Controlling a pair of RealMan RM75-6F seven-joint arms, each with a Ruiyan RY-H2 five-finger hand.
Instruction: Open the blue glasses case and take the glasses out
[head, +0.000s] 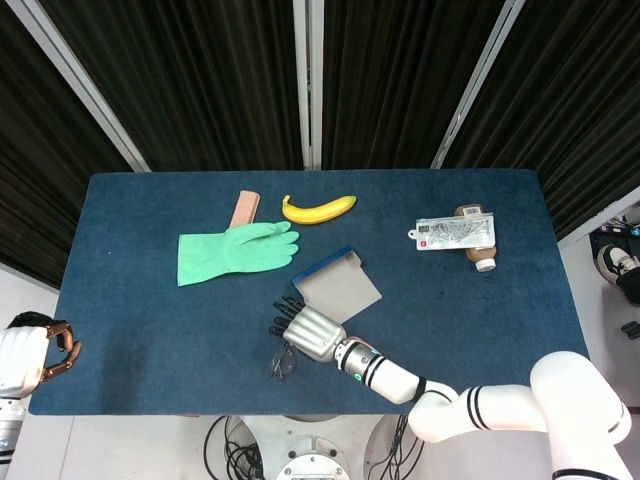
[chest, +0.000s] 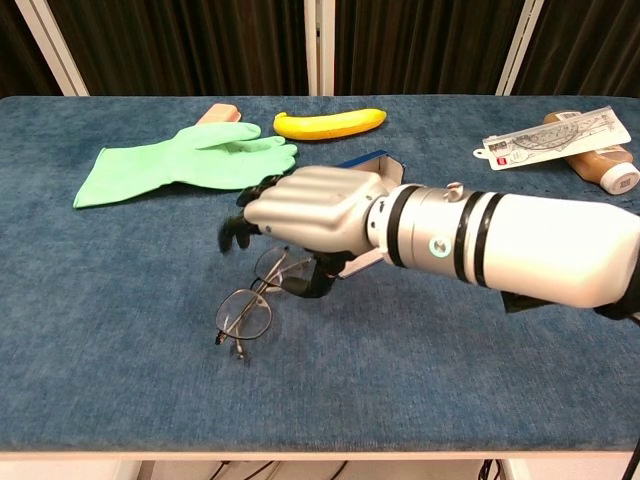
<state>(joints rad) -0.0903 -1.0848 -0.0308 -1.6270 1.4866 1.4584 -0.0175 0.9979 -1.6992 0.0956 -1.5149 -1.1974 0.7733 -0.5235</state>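
Take the blue glasses case (head: 339, 287) as your landmark: it lies open near the middle of the table (head: 150, 330), pale lining facing up. Your right hand (head: 305, 332) is on the near-left side of the case, open, and the glasses (chest: 258, 298) lie just under it, out of the case and on the cloth.

Around the case you have 5 other things. The green glove (head: 235, 250) lies flat to its left and a little beyond. The banana (head: 318, 208) lies beyond the case, with a small pink block (head: 242, 208) left of the banana, touching the glove by the base of its thumb or just beside it. Well to the right of the case are a flat packet (head: 456, 234) and a brown bottle (head: 478, 248) lying under it. None of these lies between the hand and the case.

The head view shows the whole open case and the glasses only as a dark tangle under the hand. The chest view shows both lenses and the wire frame clearly, but there your forearm covers nearly all of the case, leaving 1 blue corner showing. Your left hand (head: 45, 350) appears only in the head view, off the table's near-left corner; its fingers are curled.
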